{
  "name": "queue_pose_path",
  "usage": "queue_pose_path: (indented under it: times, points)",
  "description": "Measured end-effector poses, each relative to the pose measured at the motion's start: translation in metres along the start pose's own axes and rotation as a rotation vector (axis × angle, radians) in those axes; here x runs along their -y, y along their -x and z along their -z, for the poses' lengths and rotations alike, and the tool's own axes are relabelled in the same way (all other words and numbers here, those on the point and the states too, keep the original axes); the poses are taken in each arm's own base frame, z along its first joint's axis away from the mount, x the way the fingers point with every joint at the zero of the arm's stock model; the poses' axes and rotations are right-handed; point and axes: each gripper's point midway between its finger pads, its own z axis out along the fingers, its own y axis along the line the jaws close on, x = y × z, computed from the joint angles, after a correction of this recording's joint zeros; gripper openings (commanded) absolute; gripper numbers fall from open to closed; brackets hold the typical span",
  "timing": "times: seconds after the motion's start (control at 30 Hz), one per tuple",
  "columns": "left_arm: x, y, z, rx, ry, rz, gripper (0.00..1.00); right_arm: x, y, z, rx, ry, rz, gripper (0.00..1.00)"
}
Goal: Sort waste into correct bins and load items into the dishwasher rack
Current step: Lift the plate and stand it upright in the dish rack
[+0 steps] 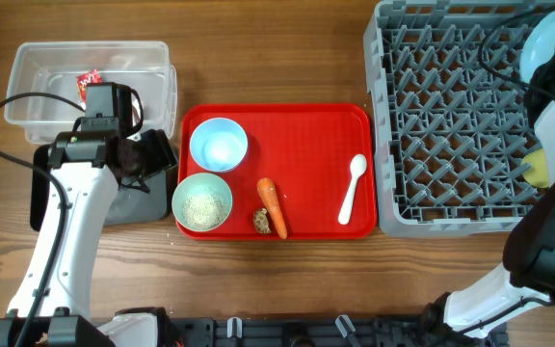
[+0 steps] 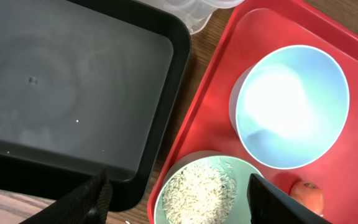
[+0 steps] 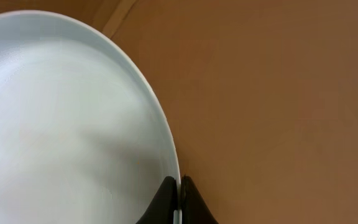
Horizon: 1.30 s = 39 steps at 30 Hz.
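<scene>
My left gripper [image 1: 147, 159] is open and empty, above the gap between the black tray [image 1: 123, 207] and the mint green bowl [image 1: 201, 201], which holds rice [image 2: 197, 190]. Its open fingers [image 2: 182, 199] frame that bowl in the left wrist view. The pale blue bowl [image 1: 219, 145], carrot [image 1: 272, 206], brown lump [image 1: 261, 221] and white spoon [image 1: 353, 188] lie on the red tray [image 1: 287, 120]. The snack wrapper [image 1: 90, 80] lies in the clear tub [image 1: 152, 58]. My right gripper [image 3: 179, 193] is shut on the rim of the pale blue plate [image 3: 73, 124], above the grey rack [image 1: 451, 116]. The tissue is out of view.
A yellow cup [image 1: 538, 166] shows at the rack's right edge, partly hidden by my right arm. The black tray [image 2: 73, 81] is bare inside. The left arm's cable loops over the table beside the clear tub.
</scene>
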Motion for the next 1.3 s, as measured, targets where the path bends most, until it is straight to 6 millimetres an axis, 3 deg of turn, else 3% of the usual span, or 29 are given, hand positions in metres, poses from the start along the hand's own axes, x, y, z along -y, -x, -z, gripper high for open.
queue_pose_path:
  times: [0.27,0.47,0.7,0.77,0.8,0.9,0.93,1.13,1.3]
  points:
    - [0.001,0.000,0.000,-0.001,-0.003,0.000,0.71,0.028,0.012,0.002,0.030,-0.130,-0.049,0.04]
    - [0.001,0.000,0.000,-0.001,-0.003,0.000,0.72,0.008,-0.009,0.000,-0.045,-0.047,0.047,0.05]
    - [0.001,0.000,0.000,-0.001,-0.003,0.000,0.72,-0.007,-0.011,0.000,-0.037,0.032,0.057,0.05]
    - [0.001,0.000,0.000,-0.001,-0.003,0.000,0.72,-0.015,-0.012,0.000,-0.036,0.066,0.063,0.16]
    - [0.001,0.000,0.000,-0.001,-0.003,0.000,0.72,-0.019,-0.013,0.001,-0.036,0.086,0.067,0.28]
    - [0.001,0.000,0.000,-0.001,-0.003,0.000,0.72,-0.043,-0.012,0.009,-0.024,0.181,0.090,0.34]
    - [0.001,0.000,0.000,-0.001,-0.003,0.000,0.72,-0.054,-0.011,0.014,-0.019,0.220,0.106,0.43]
    - [0.001,0.000,0.000,-0.001,-0.003,0.000,0.72,-0.110,0.000,0.049,0.020,0.390,0.160,0.49]
    - [0.001,0.000,0.000,-0.001,-0.003,0.000,0.72,-0.136,-0.002,0.070,0.001,0.472,0.147,0.71]
